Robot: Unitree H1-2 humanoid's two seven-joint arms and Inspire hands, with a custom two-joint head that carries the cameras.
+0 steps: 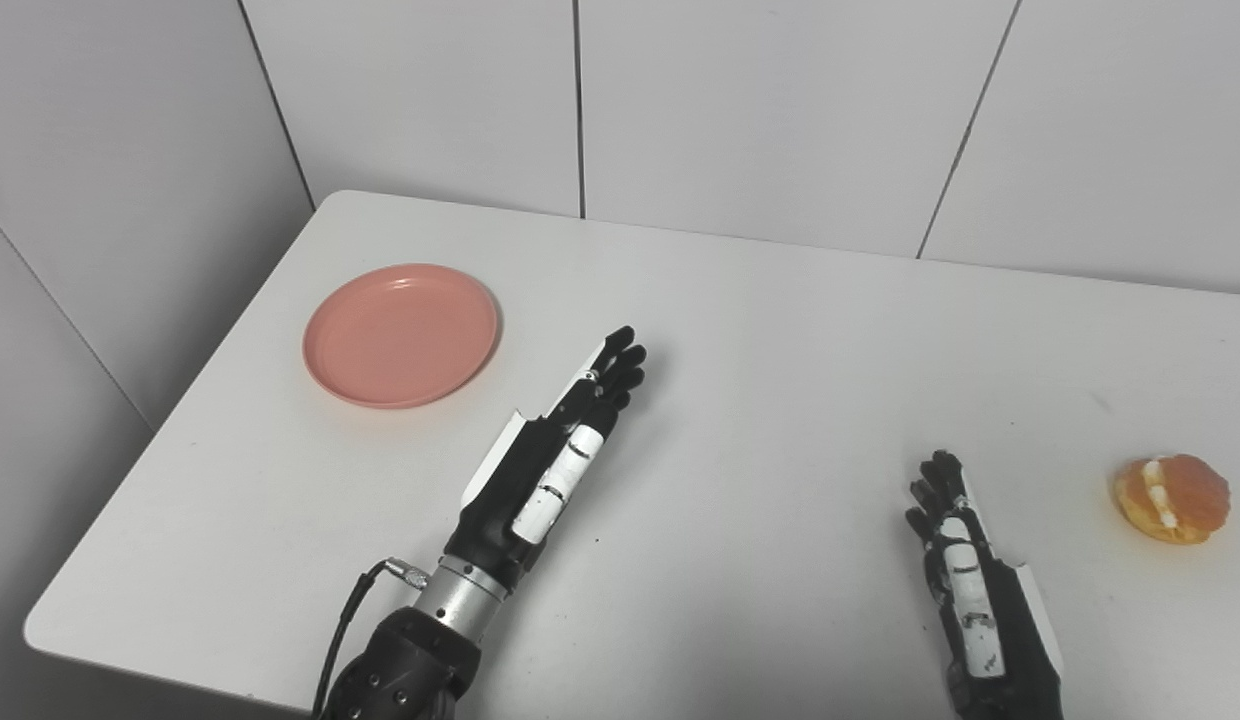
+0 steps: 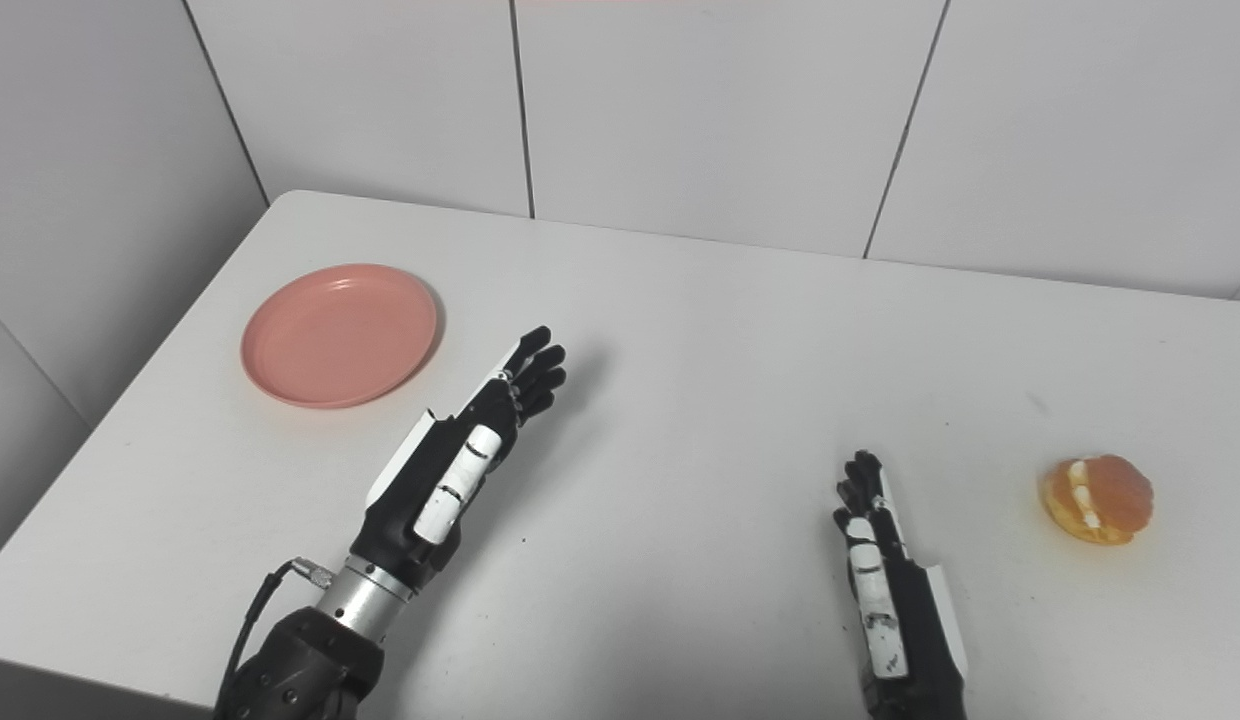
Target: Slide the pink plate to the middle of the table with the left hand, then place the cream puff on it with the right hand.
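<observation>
A round pink plate (image 1: 401, 334) lies empty on the white table (image 1: 760, 330) near its far left corner. A cream puff (image 1: 1172, 498), golden with white cream, lies near the right edge. My left hand (image 1: 565, 440) is open and empty, fingers stretched out, just right of the plate and apart from it. My right hand (image 1: 955, 560) is open and empty, fingers straight, at the front right, a hand's width left of the cream puff. In the right eye view the plate (image 2: 339, 334), puff (image 2: 1098, 499), left hand (image 2: 470, 450) and right hand (image 2: 880, 570) show the same.
White tiled walls (image 1: 780, 110) stand behind and to the left of the table. The table's left edge and far left corner (image 1: 50, 625) lie close to the plate's side.
</observation>
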